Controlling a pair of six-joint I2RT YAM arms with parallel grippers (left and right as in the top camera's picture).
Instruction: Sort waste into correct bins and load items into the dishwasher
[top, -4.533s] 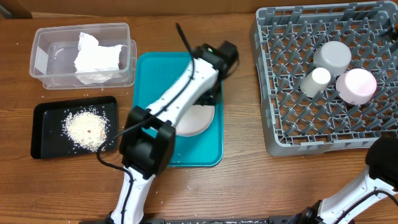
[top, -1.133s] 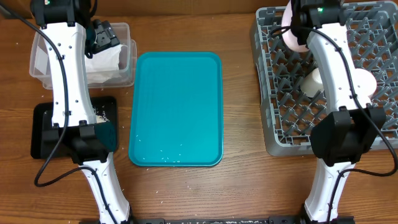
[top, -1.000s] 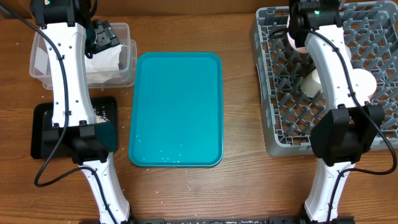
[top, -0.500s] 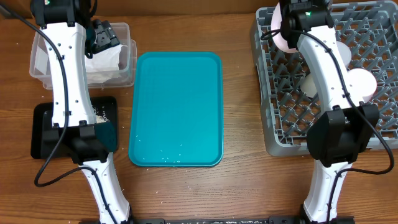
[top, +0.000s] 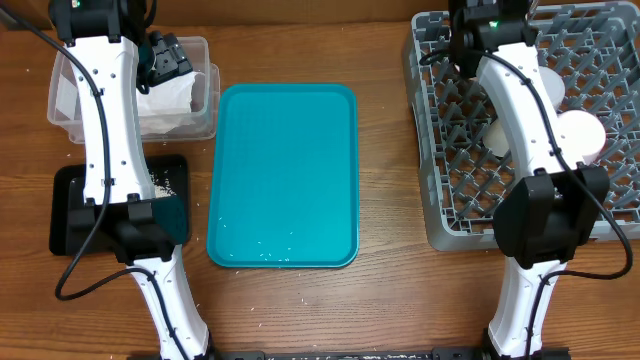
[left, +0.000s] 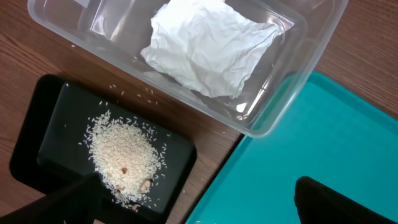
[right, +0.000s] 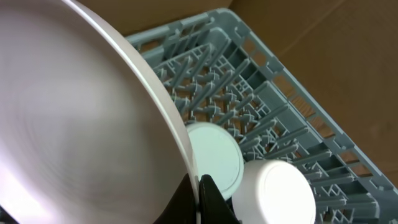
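I've got the R gripper (right: 198, 190) clamped on the plate (right: 74, 124) rim, plate held on edge over the rack (right: 249, 93). L gripper (left: 193, 183) hangs wide open above the tub (left: 298, 81) w/ the napkin (left: 208, 46) in it, rice (left: 121, 155) on the black tray (left: 56, 106) beside.

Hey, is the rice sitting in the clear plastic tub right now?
No, the rice lies heaped in the black tray, while the clear tub holds a crumpled white napkin.

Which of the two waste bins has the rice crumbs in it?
The shallow black tray holds the rice crumbs; the clear tub beside it holds a crumpled white napkin instead.
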